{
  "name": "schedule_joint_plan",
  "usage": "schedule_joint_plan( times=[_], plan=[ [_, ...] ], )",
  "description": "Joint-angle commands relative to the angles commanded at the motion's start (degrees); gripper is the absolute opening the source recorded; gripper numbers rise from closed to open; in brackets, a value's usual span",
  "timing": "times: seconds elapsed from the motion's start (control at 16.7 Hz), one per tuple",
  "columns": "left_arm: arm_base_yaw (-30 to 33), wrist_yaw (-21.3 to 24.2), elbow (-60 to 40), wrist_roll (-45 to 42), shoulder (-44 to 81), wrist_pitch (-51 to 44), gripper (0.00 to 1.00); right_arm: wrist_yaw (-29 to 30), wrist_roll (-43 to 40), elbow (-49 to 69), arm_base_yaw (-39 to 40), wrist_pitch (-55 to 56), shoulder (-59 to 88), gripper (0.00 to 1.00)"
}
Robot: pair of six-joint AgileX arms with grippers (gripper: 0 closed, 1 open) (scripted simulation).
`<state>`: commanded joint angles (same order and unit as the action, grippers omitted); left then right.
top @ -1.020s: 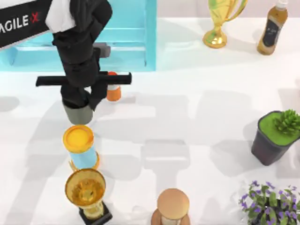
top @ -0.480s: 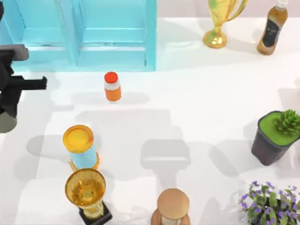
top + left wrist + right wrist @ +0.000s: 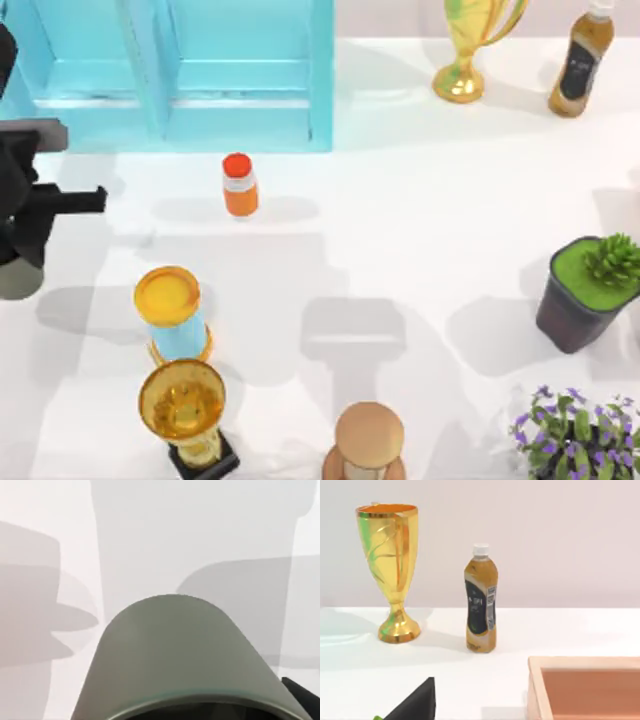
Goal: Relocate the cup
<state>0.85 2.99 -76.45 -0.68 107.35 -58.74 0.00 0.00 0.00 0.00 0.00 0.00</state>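
The grey-green cup (image 3: 18, 281) hangs at the far left edge of the table in the top view, under my left gripper (image 3: 20, 262), which is shut on it. In the left wrist view the cup (image 3: 185, 650) is seen close up from the side above the white table, its dark rim at the lower edge and a black fingertip (image 3: 301, 696) beside it. My right arm stays parked, its wrist view facing the back right of the table.
A blue cylinder with an orange top (image 3: 172, 312) and a gold trophy (image 3: 185, 408) stand right of the cup. Further off are an orange bottle (image 3: 239, 187), a blue cabinet (image 3: 240, 90), a plant pot (image 3: 583, 297), flowers (image 3: 575, 432), a wooden stand (image 3: 368, 440), a tall trophy (image 3: 392, 575), a tea bottle (image 3: 480, 605) and a wooden tray (image 3: 585, 685).
My left gripper carried the cup from beside the orange bottle to the table's far left edge, then shifted slightly nearer and to the right. Everything else stayed put.
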Motion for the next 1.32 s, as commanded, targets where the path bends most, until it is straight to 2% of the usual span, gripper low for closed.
schedule_joint_plan(
  times=[0.24,0.48,1.26,1.32],
  plan=[
    [-0.6,0.14,4.86,-0.56,1.99,7.2,0.0,0.0,0.0,0.0,0.0,0.0,0.0,1.0],
    [-0.72,0.15,5.15,-0.64,2.28,7.55,0.0,0.0,0.0,0.0,0.0,0.0,0.0,1.0],
    [-0.72,0.15,5.15,-0.64,2.28,7.55,0.98,0.0,0.0,0.0,0.0,0.0,0.0,1.0],
    [-0.72,0.15,5.15,-0.64,2.28,7.55,1.0,0.0,0.0,0.0,0.0,0.0,0.0,1.0]
  ],
)
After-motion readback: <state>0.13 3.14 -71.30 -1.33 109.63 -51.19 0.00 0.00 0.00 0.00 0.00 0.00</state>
